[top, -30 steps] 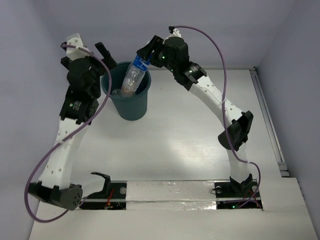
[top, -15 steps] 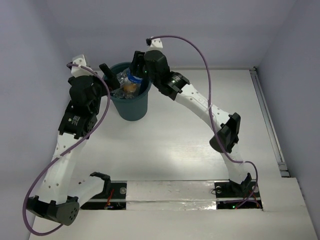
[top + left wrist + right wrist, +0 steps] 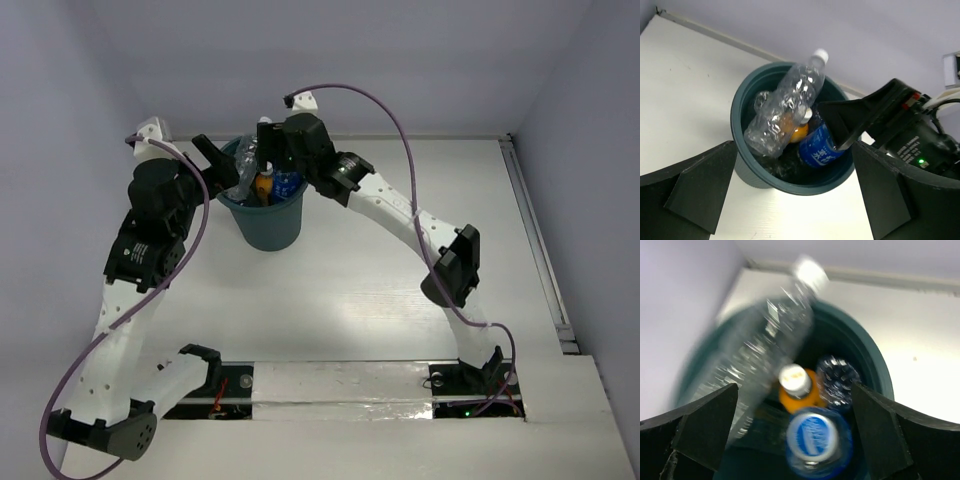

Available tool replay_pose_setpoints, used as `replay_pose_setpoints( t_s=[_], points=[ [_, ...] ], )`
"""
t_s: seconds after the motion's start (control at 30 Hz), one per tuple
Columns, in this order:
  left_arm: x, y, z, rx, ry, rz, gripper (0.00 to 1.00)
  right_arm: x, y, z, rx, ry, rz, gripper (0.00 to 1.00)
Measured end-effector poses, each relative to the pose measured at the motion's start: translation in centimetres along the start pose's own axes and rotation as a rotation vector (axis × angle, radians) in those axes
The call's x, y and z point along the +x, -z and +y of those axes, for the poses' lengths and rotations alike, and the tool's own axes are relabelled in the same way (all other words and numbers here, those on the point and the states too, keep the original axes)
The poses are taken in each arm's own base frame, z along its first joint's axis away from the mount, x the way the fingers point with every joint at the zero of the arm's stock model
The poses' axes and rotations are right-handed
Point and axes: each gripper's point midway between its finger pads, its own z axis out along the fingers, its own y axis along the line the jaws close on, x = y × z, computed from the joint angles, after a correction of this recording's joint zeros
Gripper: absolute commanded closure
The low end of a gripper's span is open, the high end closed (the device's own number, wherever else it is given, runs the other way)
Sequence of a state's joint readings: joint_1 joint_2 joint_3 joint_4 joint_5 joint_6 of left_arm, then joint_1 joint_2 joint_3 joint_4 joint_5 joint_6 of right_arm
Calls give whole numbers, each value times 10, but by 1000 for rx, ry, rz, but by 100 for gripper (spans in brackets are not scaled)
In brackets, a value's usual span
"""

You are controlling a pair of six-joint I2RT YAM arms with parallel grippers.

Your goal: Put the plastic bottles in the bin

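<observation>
The dark teal bin (image 3: 268, 228) stands at the far left of the table and holds several bottles. A clear crinkled bottle (image 3: 785, 112) with a white cap leans out over its rim. An orange bottle (image 3: 801, 133) and a blue-labelled bottle (image 3: 819, 148) sit lower inside. My right gripper (image 3: 262, 158) hangs over the bin mouth, jaws open, with the blue-labelled bottle (image 3: 812, 437) loose between and below its fingers. My left gripper (image 3: 222, 165) is open and empty beside the bin's left rim (image 3: 735, 125). Another clear bottle (image 3: 838, 377) lies deeper inside.
The back wall runs close behind the bin, and the side wall is close on its left. The white table surface (image 3: 360, 290) stretches right and toward me. The right arm's purple cable (image 3: 400, 130) loops above its forearm.
My right gripper moved left and down over the bin. The blue-labelled bottle it held has gone into the bin and the jaws now stand open. The left arm shifted slightly.
</observation>
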State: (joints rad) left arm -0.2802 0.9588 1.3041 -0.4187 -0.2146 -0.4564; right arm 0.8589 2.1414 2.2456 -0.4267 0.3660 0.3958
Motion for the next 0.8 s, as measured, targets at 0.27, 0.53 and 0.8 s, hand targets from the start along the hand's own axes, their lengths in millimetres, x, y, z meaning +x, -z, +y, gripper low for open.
replay_pose_setpoints(
  t_s=[0.27, 0.53, 0.8],
  points=[
    [-42, 26, -15, 37, 40, -82, 1, -94, 70, 22, -116, -69, -147, 2],
    [-50, 56, -29, 137, 92, -93, 1, -126, 219, -24, -173, -113, -248, 95],
    [-57, 105, -22, 186, 125, -131, 1, -117, 409, -142, -108, -267, -506, 17]
  ],
)
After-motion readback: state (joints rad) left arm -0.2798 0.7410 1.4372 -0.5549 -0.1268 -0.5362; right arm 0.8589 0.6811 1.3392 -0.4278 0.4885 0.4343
